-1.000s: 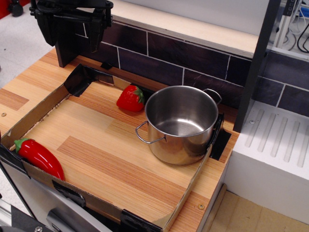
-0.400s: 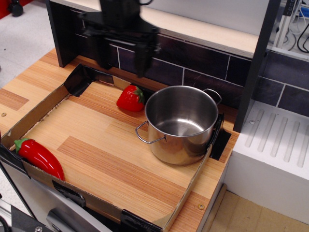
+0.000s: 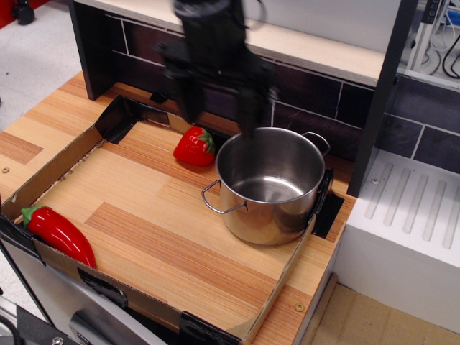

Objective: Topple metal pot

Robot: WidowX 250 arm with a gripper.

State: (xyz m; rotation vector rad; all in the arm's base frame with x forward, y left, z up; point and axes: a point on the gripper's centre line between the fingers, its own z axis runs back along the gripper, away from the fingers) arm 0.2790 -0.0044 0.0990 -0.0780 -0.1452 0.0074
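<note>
The metal pot (image 3: pixel 269 183) stands upright at the right side of the wooden tray, shiny steel, empty, with a wire loop handle toward the front left and another at the back right. My gripper (image 3: pixel 219 121) is black and motion-blurred, hanging above and just behind the pot's back-left rim. Its two fingers (image 3: pixel 251 111) are spread apart with nothing between them. The right finger is over the pot's rim, the left one above the toy strawberry (image 3: pixel 194 146), which lies just left of the pot.
A red toy pepper (image 3: pixel 59 233) lies at the tray's front-left corner. A low cardboard wall (image 3: pixel 50 169) rims the wooden tray. A dark tiled backsplash (image 3: pixel 316 100) and a black post (image 3: pixel 381 93) stand behind; a white drainboard (image 3: pixel 410 215) is to the right.
My gripper has swept from the far back left to the right and downward, now reaching the pot's back-left rim. The pot, strawberry and pepper have not moved.
</note>
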